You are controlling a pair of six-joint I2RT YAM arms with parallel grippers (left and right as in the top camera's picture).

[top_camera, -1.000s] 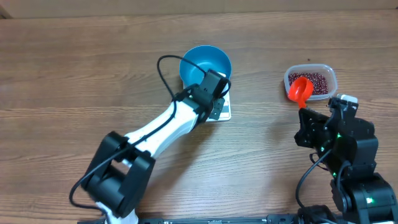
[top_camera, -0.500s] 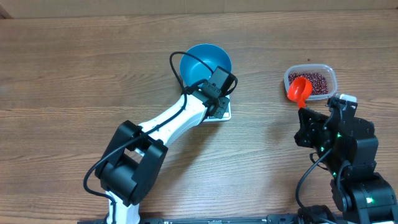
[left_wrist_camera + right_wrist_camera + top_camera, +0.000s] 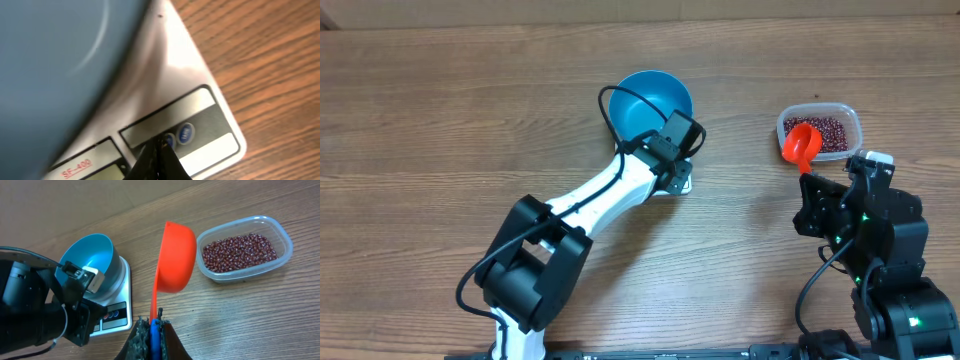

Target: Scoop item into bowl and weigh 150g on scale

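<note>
Wood-grain table; left claw, pressed together, at scale buttons, bowl just beyond: a skid could hit the wrong key; right claw pinches scoop

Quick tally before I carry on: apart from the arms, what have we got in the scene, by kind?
Bowl: 1
Scale: 1
Tub: 1, holding beans
Scoop: 1
Total: 4
</note>
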